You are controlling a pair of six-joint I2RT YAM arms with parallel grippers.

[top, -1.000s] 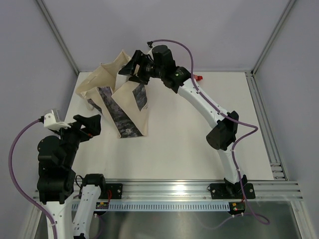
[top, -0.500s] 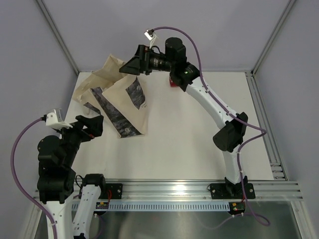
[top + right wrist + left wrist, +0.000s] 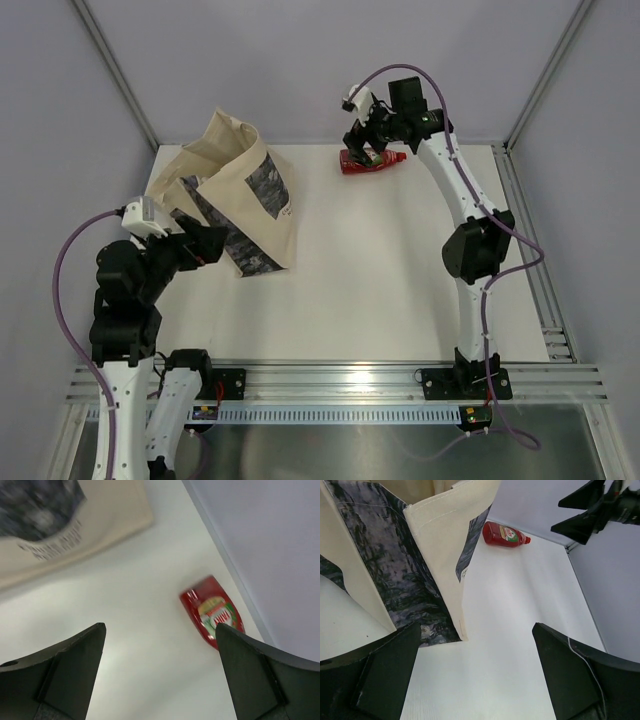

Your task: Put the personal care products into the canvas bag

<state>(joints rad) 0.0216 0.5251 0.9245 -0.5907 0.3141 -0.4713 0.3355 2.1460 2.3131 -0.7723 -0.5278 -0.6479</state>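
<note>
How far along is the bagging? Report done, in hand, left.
Done: only one bottle shows on the table; the inside of the canvas bag is hidden. In hand: nothing; right claw hangs open above the red bottle, left claw open by the bag. Left: bag that bottle.

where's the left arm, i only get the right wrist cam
observer: the left gripper sits open and holds nothing, right at the near-left corner of the canvas bag.
operator: is the bag standing or flopped over
observer: standing, with its top open, going by the top view.
operator: my finger hides the bottle's cap, which way does it point
observer: the red bottle lies on its side, cap toward the robot's right.
</note>
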